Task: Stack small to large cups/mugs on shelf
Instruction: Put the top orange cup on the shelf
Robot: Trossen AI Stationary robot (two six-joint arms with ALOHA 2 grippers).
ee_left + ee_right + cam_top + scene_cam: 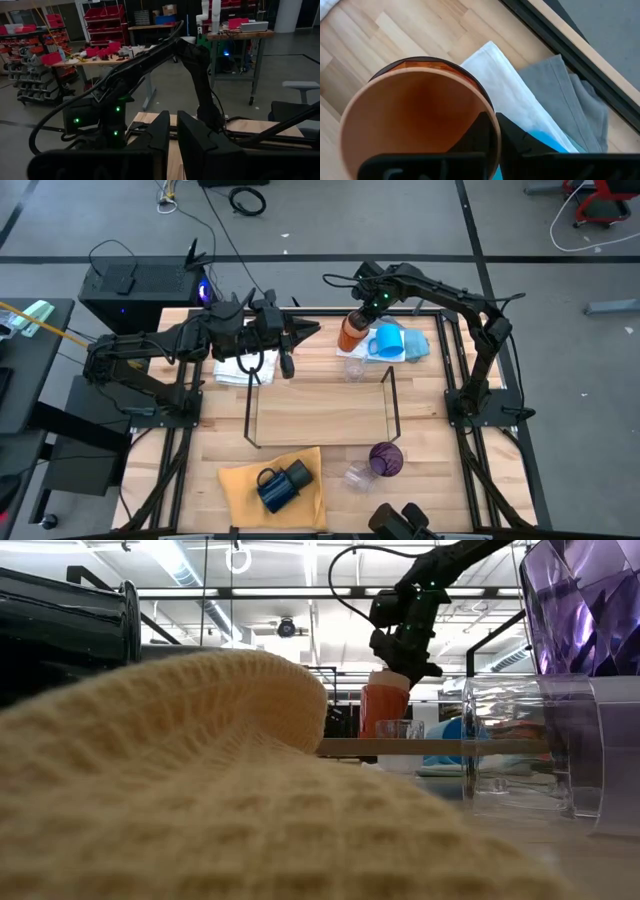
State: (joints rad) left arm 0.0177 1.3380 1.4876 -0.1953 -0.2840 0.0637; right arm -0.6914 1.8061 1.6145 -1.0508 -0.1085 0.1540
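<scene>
Filling the right wrist view, the orange cup (417,117) is a smooth round tumbler, nested inside a separate, darker amber cup, seen mouth-on. The right gripper (492,131) pinches its rim: one finger inside the wall, one outside, the jaws nearly closed on the thin wall. In the high view this cup (352,332) hangs upright under the right gripper (362,310), just beyond the far edge of the shelf (320,412), a light-wood board with a thin black wire frame. Just beside the gripper, on the side away from the left arm, sits a bright blue mug (386,343) on a white cloth (512,107) and a grey cloth (572,107). A small clear glass (353,370) stands just below the held cup, toward the shelf.

Left gripper (300,332) hovers above the table near the shelf's far corner, its fingers (162,142) nearly together and holding nothing.

Across the shelf, well apart from both grippers, a purple translucent cup (386,458), another clear glass (357,475) and a dark navy mug (283,485) on a yellow cloth (245,485) rest on the tabletop.
</scene>
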